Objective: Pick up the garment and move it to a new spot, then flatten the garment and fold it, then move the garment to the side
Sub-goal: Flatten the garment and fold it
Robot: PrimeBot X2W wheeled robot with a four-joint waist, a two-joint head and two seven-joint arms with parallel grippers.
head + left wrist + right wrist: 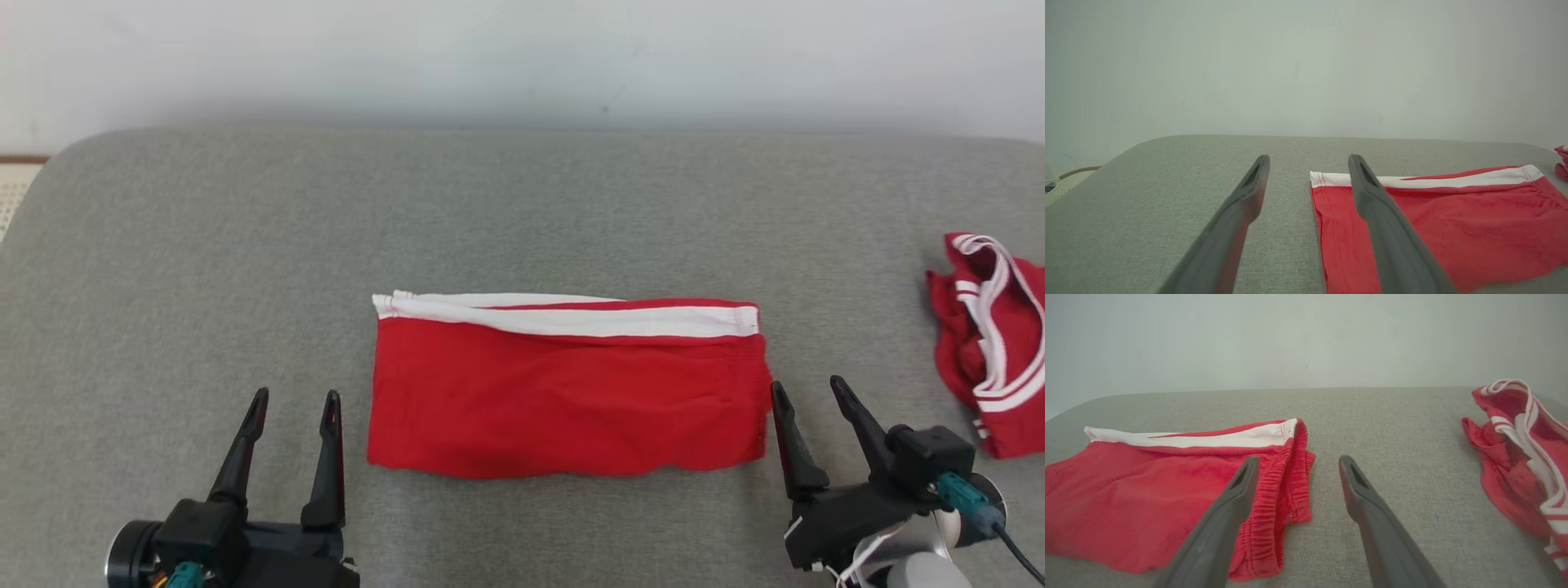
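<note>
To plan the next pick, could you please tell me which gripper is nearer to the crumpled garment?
Right. The right gripper sits just left of the crumpled garment; the left gripper is far across, beyond the folded shorts.

Left gripper (295,394) spread, right gripper (807,383) spread (tilted leftward)

The folded garment (563,392) is lying flat at the middle of the tabletop (245,245). The left hand (296,394) is standing just beside its left edge, the right hand (806,383) just beside its right edge. A crumpled garment (992,335) is lying farther right, well apart.
</note>
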